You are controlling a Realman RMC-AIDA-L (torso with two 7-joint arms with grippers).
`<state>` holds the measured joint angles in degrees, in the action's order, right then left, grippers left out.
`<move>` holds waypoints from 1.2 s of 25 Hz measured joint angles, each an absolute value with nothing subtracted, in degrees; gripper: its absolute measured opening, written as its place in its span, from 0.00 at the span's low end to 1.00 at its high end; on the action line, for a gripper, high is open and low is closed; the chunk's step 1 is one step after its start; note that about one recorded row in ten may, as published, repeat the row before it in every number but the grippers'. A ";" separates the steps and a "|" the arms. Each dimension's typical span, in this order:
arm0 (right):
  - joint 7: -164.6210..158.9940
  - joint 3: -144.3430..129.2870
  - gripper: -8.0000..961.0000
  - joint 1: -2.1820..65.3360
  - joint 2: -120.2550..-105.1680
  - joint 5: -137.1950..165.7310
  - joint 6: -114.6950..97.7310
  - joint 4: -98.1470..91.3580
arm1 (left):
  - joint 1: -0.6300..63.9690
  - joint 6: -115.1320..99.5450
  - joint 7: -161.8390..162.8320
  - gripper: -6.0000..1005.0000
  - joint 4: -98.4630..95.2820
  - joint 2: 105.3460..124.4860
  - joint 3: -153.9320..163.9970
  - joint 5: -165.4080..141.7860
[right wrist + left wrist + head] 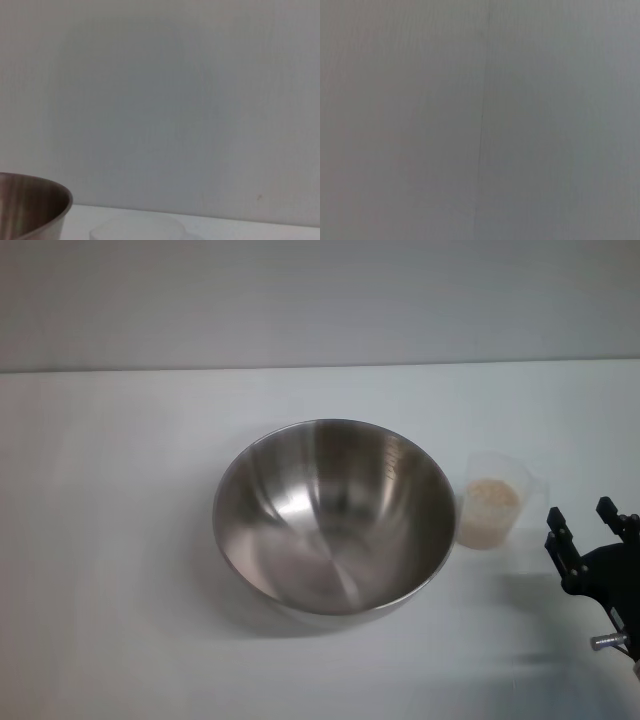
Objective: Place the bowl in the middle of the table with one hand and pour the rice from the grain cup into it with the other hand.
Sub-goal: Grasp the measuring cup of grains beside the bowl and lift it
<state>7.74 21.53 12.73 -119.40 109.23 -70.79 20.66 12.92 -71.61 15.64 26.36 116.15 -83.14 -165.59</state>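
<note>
Nearest you, at the near right corner of the head view, your right gripper (581,516) hung over the plain white tabletop (120,570). Its two black fingers (556,528) stood a little apart with nothing between them, so it was open and held nothing.

Just to the left of that gripper and slightly farther away, the small clear plastic grain cup (493,502) stood upright on the table, near the fingertips but not touching them. You could see the pale beige rice (492,497) filling its lower part.

Just left of the cup, almost touching it, sat the large round stainless-steel bowl (335,517), roughly in the middle of the table, with its shiny inside bare of grains.

In your right wrist view, the bowl's metal rim (30,205) showed at one corner, and a faint clear cup rim (135,227) lay beside it, with a plain grey wall behind.

Your left gripper was out of sight; the left wrist view showed only a flat grey surface (420,125) with a thin seam.
</note>
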 joint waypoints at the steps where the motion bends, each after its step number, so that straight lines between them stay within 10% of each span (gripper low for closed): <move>1: 7.74 21.53 0.60 12.73 -119.40 109.23 -70.79 20.66 | 12.92 -71.61 15.64 0.45 26.36 116.15 -83.14 -165.59; 30: 9.08 22.04 0.58 15.95 -119.44 109.25 -66.28 18.78 | 12.56 -72.08 15.64 0.45 26.57 116.67 -83.25 -165.59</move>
